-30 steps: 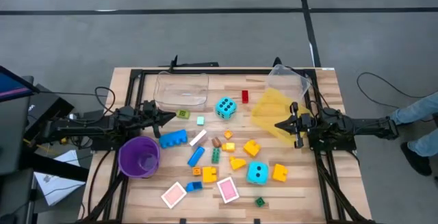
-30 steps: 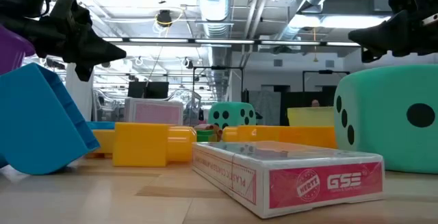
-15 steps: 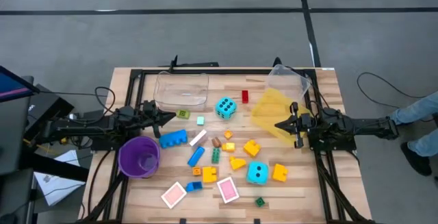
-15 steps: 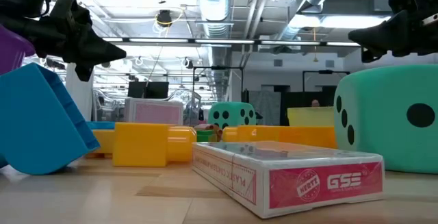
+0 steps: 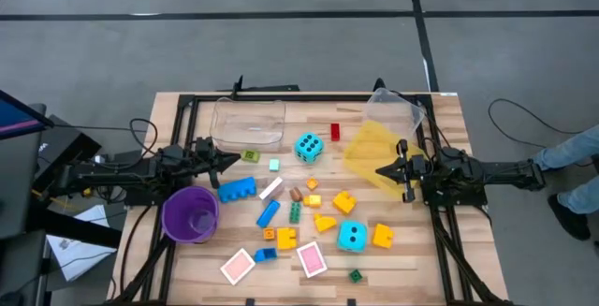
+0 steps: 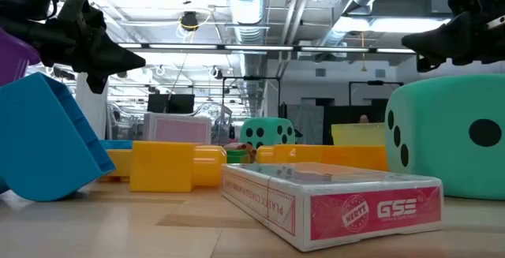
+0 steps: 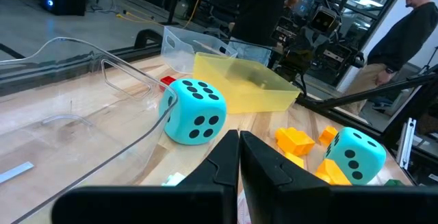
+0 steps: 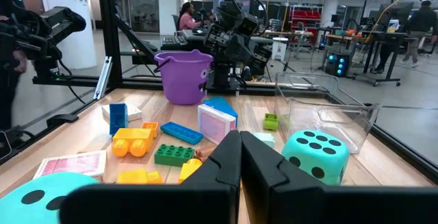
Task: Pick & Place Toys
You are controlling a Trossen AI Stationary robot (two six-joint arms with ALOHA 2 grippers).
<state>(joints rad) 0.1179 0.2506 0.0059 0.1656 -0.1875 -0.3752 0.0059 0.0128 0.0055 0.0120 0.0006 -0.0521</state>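
Small plastic bricks in yellow, orange, blue and green (image 5: 318, 214) lie scattered over the middle of the wooden table. One cyan die (image 5: 308, 147) sits toward the far side, another (image 5: 352, 236) toward the near side. Two pink cards (image 5: 311, 259) lie flat near the front edge. My left gripper (image 5: 234, 162) hovers shut above the table's left side, pointing right, level. My right gripper (image 5: 382, 170) hovers shut at the right side, pointing left, above the yellow bin (image 5: 371, 150). Neither touches anything.
A purple cup (image 5: 191, 214) stands at the left near my left arm. A clear plastic tray (image 5: 248, 122) sits at the far left, and a clear container (image 5: 393, 111) leans at the far right by the yellow bin. People stand in the room beyond the table.
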